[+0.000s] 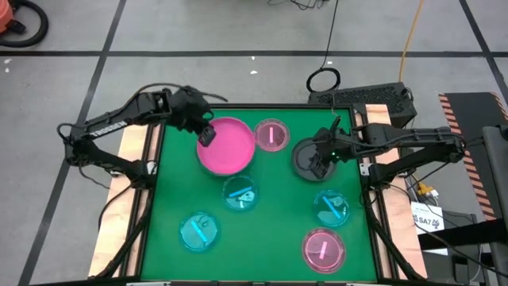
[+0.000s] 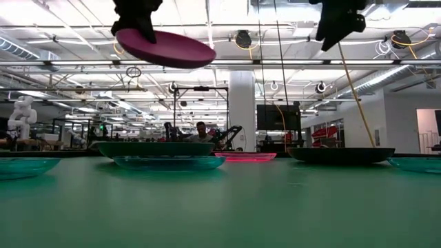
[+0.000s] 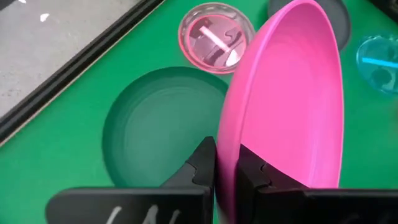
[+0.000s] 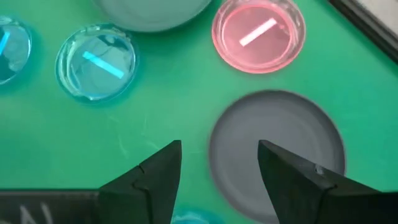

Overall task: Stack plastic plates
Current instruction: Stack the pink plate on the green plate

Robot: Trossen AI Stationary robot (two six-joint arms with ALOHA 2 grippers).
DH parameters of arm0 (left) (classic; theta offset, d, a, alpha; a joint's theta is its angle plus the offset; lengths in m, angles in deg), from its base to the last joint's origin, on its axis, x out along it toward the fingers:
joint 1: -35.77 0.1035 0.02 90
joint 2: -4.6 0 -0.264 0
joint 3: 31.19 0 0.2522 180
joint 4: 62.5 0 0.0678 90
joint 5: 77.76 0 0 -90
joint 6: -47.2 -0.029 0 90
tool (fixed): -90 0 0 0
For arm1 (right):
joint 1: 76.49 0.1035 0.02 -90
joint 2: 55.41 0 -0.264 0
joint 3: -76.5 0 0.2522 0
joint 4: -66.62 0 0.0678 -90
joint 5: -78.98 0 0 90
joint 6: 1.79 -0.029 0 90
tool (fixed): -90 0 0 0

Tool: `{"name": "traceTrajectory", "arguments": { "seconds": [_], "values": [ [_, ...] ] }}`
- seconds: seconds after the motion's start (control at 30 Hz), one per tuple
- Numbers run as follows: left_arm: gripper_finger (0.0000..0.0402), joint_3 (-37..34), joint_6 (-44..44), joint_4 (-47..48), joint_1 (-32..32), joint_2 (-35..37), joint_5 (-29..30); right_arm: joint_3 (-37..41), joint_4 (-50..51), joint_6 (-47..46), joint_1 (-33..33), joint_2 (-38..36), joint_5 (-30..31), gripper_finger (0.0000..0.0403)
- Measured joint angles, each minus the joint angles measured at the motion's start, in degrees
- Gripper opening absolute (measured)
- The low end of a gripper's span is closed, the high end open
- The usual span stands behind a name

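Note:
My left gripper hangs over the far-left part of the table, shut on the opaque bright pink plate, which is high in the air in the low view. A dark plate lies flat on the mat beneath it. My right gripper is open and hovers well above a dark grey plate resting flat at far right. Two translucent pink plates and three smaller cyan ones lie singly on the mat. My left gripper pinches the bright pink plate by its rim on the plate's left side. One finger is over the plate's inner face and the other is on its underside. The fingers slant down from the table's far left. The plate is lifted clear, nearly level.
The green mat is framed by a dark border and wooden side strips. Free mat shows in the middle and along the near edge between the plates. Beyond the far edge, cables and a dark box sit on the floor.

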Motion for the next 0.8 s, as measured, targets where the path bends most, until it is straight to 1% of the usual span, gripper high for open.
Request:
{"name": "traceTrajectory", "arguments": {
  "seconds": [0.1, 0.23, 0.37, 0.47, 0.6, 0.8],
  "values": [
    [0.0020, 0.0, -4.4, -0.1, 5.5, 0.0, -3.1, 0.0, -1.1, -0.2, 0.1, 0.0, -0.1, 0.0205],
    [0.0020, 0.0, -9.7, -0.2, 12.6, -0.4, -9.2, 0.0, -2.3, -0.7, 0.1, 0.0, -0.1, 0.0202],
    [0.0020, 0.0, -15.0, -0.2, 17.7, -1.6, -13.6, 0.0, -2.7, -1.1, 0.1, 0.0, 0.0, 0.0198],
    [0.0020, 0.0, -18.9, -0.2, 20.1, -3.2, -16.5, 0.0, -2.6, -1.9, 0.1, 0.0, 0.0, 0.0197],
    [0.0020, 0.0, -22.8, -0.2, 22.0, -6.7, -19.0, -0.1, -2.6, -4.5, 0.1, 0.0, 0.0, 0.0196],
    [0.0020, -0.1, -28.8, -0.2, 23.6, -12.8, -21.1, -0.1, -2.6, -9.3, 0.1, 0.0, -0.1, 0.0196]
  ]
}}
